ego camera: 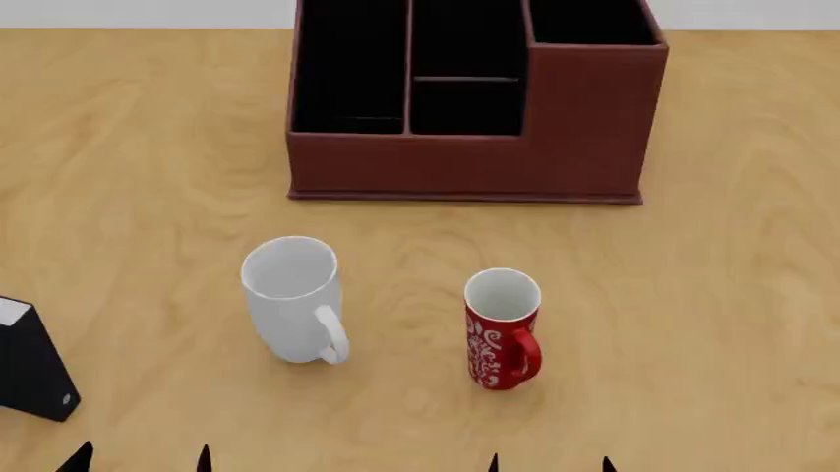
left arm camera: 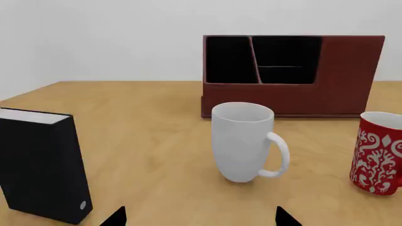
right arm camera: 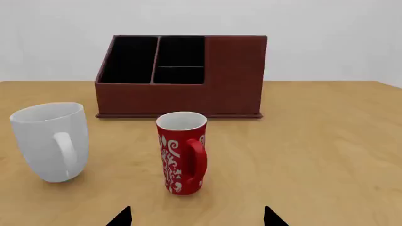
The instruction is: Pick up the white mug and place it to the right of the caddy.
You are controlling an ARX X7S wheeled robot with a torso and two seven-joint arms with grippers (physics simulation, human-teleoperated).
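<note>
The white mug (ego camera: 291, 295) stands upright on the wooden table, its handle toward me and slightly right; it also shows as the white mug (left arm camera: 245, 141) and the white mug (right arm camera: 52, 140). Behind it sits the reddish-brown caddy (ego camera: 577, 128) with black-lined compartments, seen too as the caddy (left arm camera: 345, 75) and the caddy (right arm camera: 232, 75). My left gripper (ego camera: 142, 459) is open at the table's near edge, left of and short of the mug, holding nothing. My right gripper (ego camera: 550, 463) is open too, just in front of the red mug. Only the fingertips of each show.
A red mug with white pattern (ego camera: 501, 329) stands right of the white mug, also visible as the red mug (right arm camera: 182, 153) and the red mug (left arm camera: 379, 153). A black box (ego camera: 30, 369) stands at the near left, the black box (left arm camera: 41, 183). Bare table (ego camera: 735, 256) lies right of the caddy.
</note>
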